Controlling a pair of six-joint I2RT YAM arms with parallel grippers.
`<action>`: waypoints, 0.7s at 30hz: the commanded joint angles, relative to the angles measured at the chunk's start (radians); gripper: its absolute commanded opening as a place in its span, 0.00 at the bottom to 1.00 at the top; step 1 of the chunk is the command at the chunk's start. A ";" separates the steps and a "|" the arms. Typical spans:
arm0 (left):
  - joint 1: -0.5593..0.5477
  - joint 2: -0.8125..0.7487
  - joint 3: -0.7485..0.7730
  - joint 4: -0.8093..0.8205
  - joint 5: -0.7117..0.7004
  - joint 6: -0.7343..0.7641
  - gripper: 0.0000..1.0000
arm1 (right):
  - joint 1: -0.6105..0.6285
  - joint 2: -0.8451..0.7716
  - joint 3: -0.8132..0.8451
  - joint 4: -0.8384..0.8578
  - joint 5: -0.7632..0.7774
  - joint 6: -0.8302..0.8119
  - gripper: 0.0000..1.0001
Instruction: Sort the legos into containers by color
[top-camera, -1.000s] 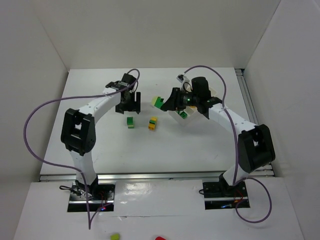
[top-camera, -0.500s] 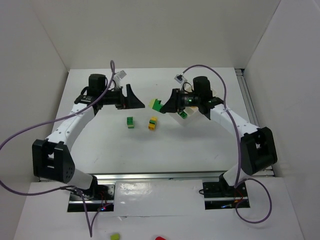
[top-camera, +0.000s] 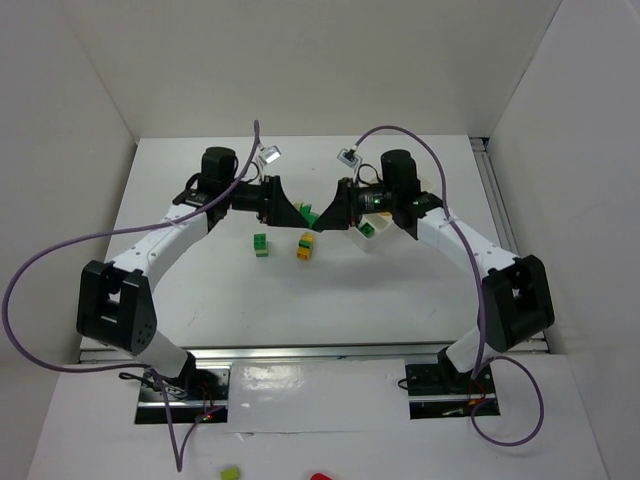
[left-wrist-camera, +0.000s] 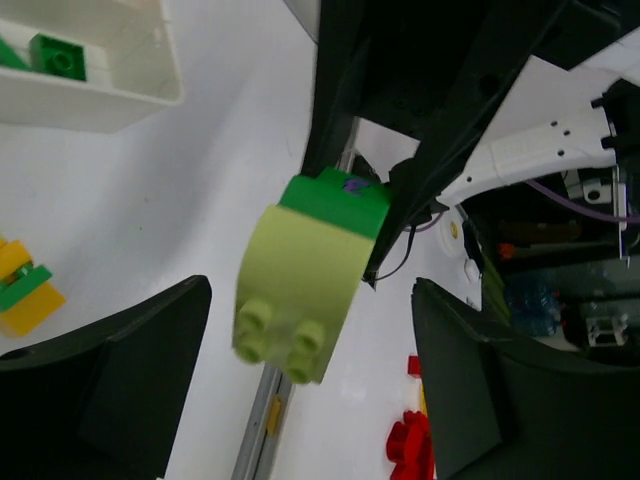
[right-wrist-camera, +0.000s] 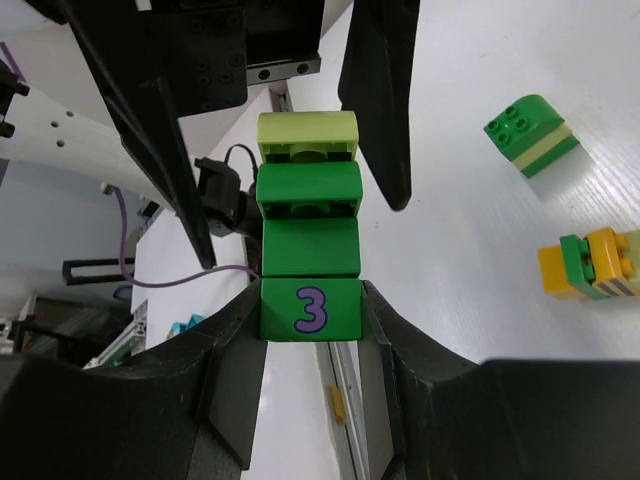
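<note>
Top view: both arms reach inward and meet above the middle of the table (top-camera: 400, 290). The left gripper (top-camera: 293, 208) and right gripper (top-camera: 331, 209) face each other tip to tip, with a brick stack (top-camera: 313, 213) between them. The white tray (top-camera: 372, 243) sits under the right wrist with a green brick (top-camera: 367, 229) in it; which compartment, cannot tell. Two loose legos lie on the table near the grippers, a green piece (top-camera: 260, 244) and a yellow piece (top-camera: 305, 246), side by side but apart. Left wrist view: the left gripper (left-wrist-camera: 310, 295) is spread wide, its dark fingers (left-wrist-camera: 110, 390) on either side of the brick stack's (left-wrist-camera: 300, 285) pale lime end, with a gap showing on both sides and no contact. The tray (left-wrist-camera: 120, 95) is at upper left, with the green brick (left-wrist-camera: 60, 55) inside. Right wrist view: the right gripper (right-wrist-camera: 310, 300) is clamped on the base of the brick stack (right-wrist-camera: 308, 250), a green block marked with a purple 3. Two more green blocks and the lime one extend outward, the lime end lying between the left gripper's open fingers (right-wrist-camera: 385, 110). The green piece (right-wrist-camera: 533, 135), with a pale band, and the yellow piece (right-wrist-camera: 590, 265) rest on the table to the right.
</note>
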 joint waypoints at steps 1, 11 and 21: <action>-0.026 0.009 0.016 0.164 0.110 -0.030 0.89 | 0.014 0.013 0.052 0.018 -0.037 -0.026 0.18; -0.035 0.033 0.017 0.204 0.144 -0.062 0.14 | 0.023 0.033 0.084 0.003 -0.019 -0.026 0.18; 0.080 0.003 0.026 0.063 0.023 0.008 0.00 | -0.005 -0.005 0.065 -0.197 0.358 -0.077 0.18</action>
